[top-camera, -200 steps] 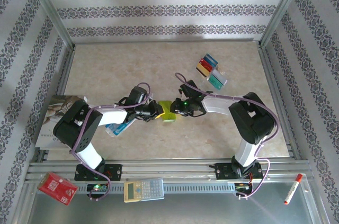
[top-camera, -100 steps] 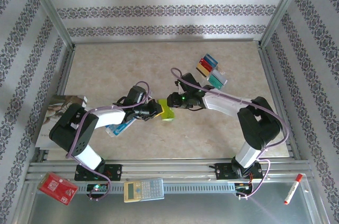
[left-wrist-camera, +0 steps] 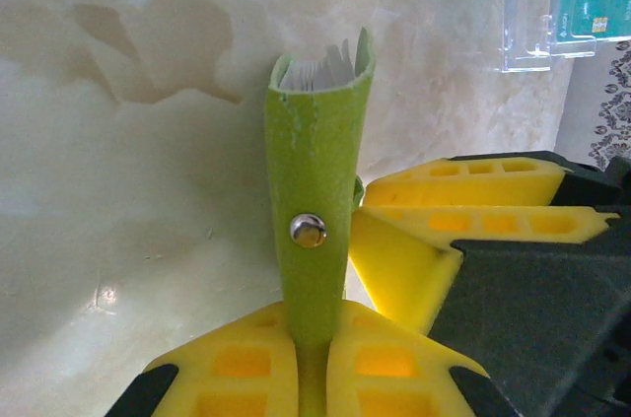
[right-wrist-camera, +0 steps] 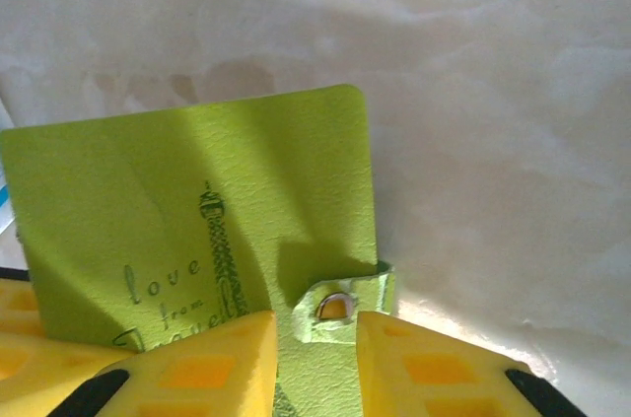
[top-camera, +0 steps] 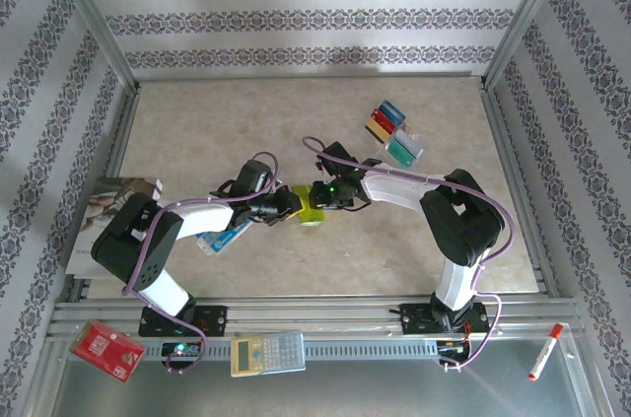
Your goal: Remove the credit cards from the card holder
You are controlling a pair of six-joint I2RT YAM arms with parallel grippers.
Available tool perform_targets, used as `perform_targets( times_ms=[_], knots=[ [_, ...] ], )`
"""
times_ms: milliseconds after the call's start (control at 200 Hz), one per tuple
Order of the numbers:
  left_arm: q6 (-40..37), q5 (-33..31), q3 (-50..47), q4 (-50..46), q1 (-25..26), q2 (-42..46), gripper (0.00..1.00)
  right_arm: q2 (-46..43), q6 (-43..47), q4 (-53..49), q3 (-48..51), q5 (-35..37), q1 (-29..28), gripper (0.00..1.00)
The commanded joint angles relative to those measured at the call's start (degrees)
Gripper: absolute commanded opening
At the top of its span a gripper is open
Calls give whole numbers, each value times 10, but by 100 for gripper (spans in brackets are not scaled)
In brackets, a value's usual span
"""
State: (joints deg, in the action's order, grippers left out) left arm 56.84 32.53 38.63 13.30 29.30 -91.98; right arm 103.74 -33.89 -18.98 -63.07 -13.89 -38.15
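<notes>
The wallet [top-camera: 312, 210] sits near the middle of the tabletop [top-camera: 246, 121], held between your 2 claws. The left claw [left-wrist-camera: 311, 348] is clamped on its lower edge, so the left wrist view sees it edge-on and standing upright. The right claw [right-wrist-camera: 315, 323] comes in narrow from the other side, its 2 fingers straddling the snap tab [right-wrist-camera: 335, 307]. It is not pinching the tab yet, just framing it.

Expect the wallet to be light and soft. It looks like thin, faintly grained leatherette that will flex and twist rather than resist, so the left grip has to carry all the counter-force. The metal stud [left-wrist-camera: 309, 231] is probably the only stiff point, and it likely needs a sharp peel rather than a slow drag.

Take the tab by its free end, not the printed cover, which would only fold. At the open top, thin pale edges show, likely the cards [left-wrist-camera: 317, 70]. They look stiff, slick and tightly packed, so pinch 1 by its exposed edge and draw it straight along the pocket. Other cards, the set-out cards [top-camera: 392, 131], lie toward the far right of the tabletop, well apart.
</notes>
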Motion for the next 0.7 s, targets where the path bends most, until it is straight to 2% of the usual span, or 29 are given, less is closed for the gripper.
perform_targets(
  times_ms=[0,280,495,694],
  knots=[
    [-3,-3,1,6,4,1,0,12,4,-19,-16,36,-9,28],
    [-3,-3,1,0,5,1,0,21,-3,-44,-29,75,-10,29],
    [-7,-8,1,-13,5,3,0,19,-12,-64,-41,109,-16,27],
    [-9,-3,2,-13,5,0,0,26,-8,-63,-56,80,-23,23]
  ],
)
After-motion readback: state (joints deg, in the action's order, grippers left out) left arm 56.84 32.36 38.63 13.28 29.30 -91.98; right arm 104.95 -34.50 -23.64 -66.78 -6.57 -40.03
